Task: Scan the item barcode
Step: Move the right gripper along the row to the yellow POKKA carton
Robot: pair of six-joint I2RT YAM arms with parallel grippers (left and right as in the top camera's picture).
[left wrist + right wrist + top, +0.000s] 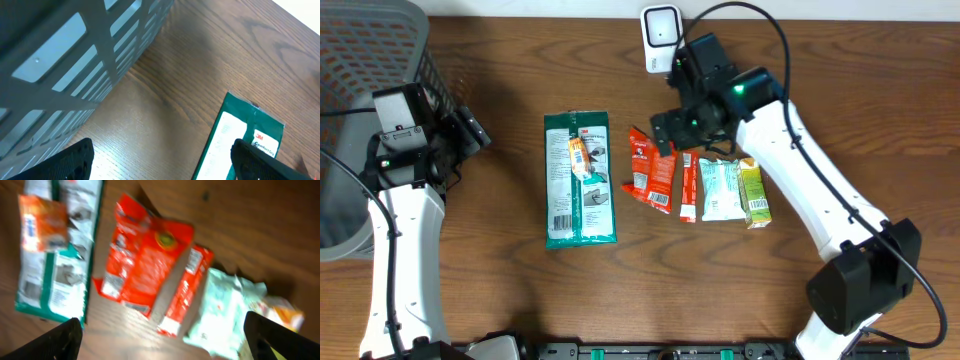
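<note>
Several items lie in a row mid-table: a green pack [578, 200] with a small orange packet [580, 158] on it, a red packet [650, 172], a thin red stick [688, 187], a white-teal pack [720, 190] and a yellow-green box [753, 193]. A white scanner [660, 28] stands at the back edge. My right gripper [665, 132] hovers open above the red packet [145, 265], nothing between its fingers [272, 340]; its wrist view is blurred. My left gripper [470, 130] is open and empty, left of the green pack [240, 135].
A grey mesh basket [370, 60] stands at the far left, close to my left gripper; its wall [75, 55] fills the left wrist view's upper left. Bare wood lies between the basket and the green pack.
</note>
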